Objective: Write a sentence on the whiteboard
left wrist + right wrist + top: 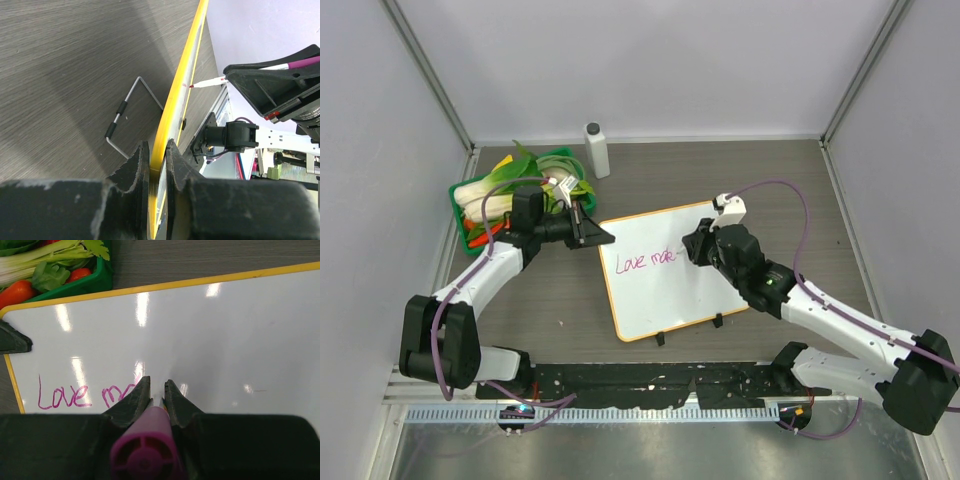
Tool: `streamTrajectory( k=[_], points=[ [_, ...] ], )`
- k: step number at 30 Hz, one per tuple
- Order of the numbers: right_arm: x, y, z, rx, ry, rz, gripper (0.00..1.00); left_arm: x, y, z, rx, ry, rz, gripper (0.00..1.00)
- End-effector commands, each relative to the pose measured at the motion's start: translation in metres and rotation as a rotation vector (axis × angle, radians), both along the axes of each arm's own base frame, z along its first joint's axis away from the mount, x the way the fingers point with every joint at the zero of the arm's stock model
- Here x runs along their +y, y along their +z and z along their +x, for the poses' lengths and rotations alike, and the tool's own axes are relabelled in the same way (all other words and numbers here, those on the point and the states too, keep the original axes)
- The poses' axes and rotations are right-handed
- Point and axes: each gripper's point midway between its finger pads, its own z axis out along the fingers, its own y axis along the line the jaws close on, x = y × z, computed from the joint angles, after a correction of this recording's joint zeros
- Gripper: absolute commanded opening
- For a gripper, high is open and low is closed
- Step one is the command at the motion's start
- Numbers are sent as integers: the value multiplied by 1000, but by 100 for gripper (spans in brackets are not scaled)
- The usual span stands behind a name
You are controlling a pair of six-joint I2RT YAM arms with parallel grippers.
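Top external shows left jaws pinching the whiteboard's [720,275] corner to steady it mid-tabletop [770,170] while right jaws hold a pink marker [144,452] on the sentence [648,260]

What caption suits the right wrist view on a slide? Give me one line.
Right gripper holds a magenta marker against the whiteboard, the sentence so far reading "Love m...".

Left gripper [157,150] and right gripper [157,387] point toward each other — jaws of both pinched nearly closed.
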Motion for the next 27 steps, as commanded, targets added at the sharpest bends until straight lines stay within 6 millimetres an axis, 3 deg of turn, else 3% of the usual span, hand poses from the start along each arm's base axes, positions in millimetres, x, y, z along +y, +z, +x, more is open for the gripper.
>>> streamTrajectory(
  k=[1,5,27],
  points=[
    [0,45,9,-102,-24,61,1,13,-37,4,23,66,153,0],
    [2,45,11,-99,-23,63,1,13,-37,4,24,67,152,0],
    [4,7,4,-8,-2,54,2,13,-37,4,26,65,155,0]
  ],
)
